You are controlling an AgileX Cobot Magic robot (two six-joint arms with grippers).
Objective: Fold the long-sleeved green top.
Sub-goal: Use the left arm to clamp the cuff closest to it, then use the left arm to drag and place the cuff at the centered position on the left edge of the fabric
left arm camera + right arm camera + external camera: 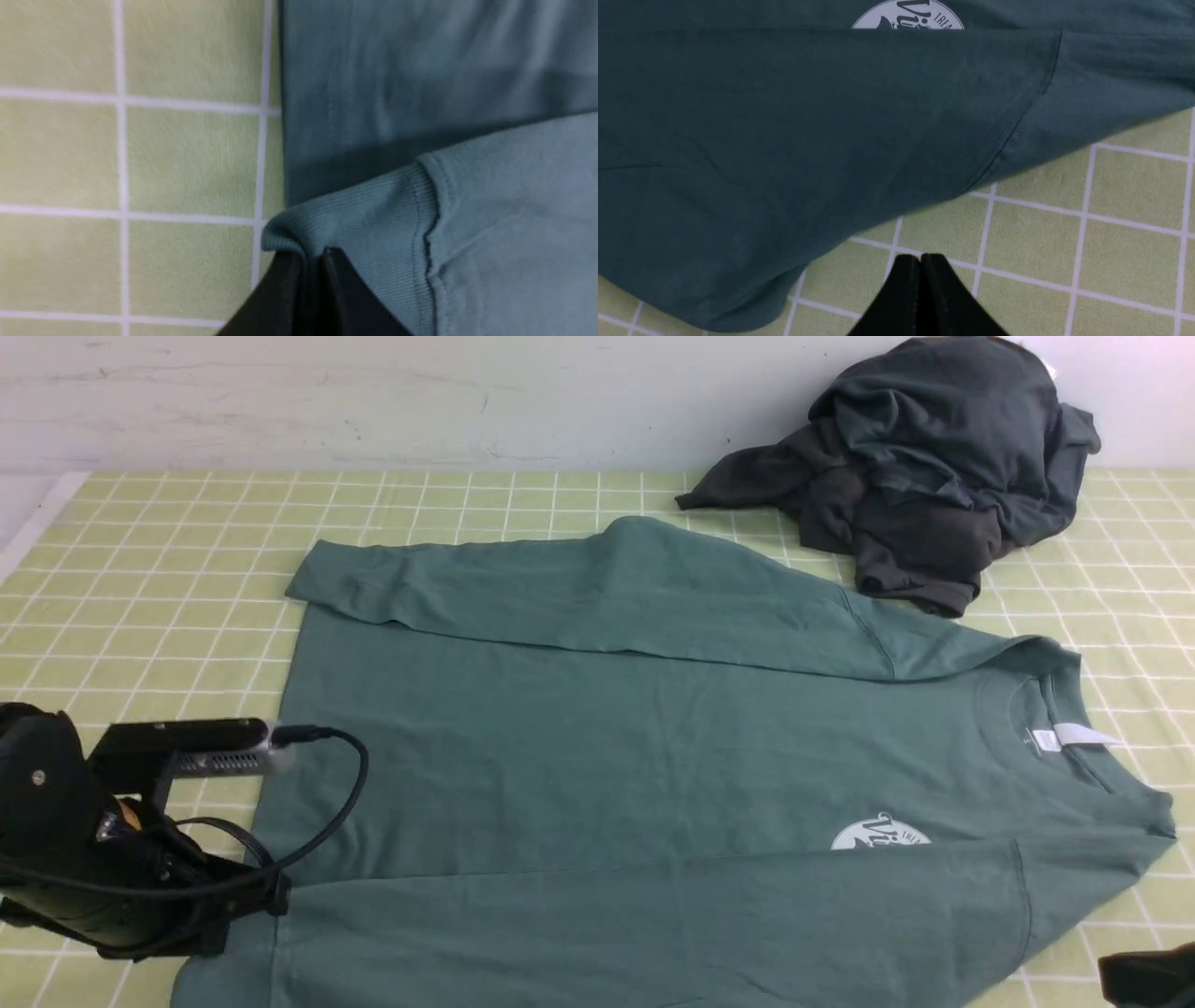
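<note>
**Green long-sleeved top, both sleeves folded in.** The green long-sleeved top (607, 756) lies flat at the middle of the bench (168, 569). Its long axis runs from the left edge to the right edge, with the hem (327, 116) leftward and the collar (1046, 700) and white neck label (1074, 735) rightward.

Both sleeves lie along that axis. The far sleeve (560, 597) crosses the far side of the body. The near sleeve (653, 924) crosses the near side and half covers the chest logo (878, 833).

The left jaws, at the garment's near left corner, are clamped on the ribbed cuff (364, 224) of the near sleeve. The right jaws are together and empty over bare bench, just beside the near edge by the shoulder seam (1017, 126). A dark heap of clothes (934, 476) occupies the far right corner.

Judgement: the left arm (84, 859) is the nearer. The garment extends rightward from its jaws, so an end-to-end fold would probably travel toward the collar.
</note>
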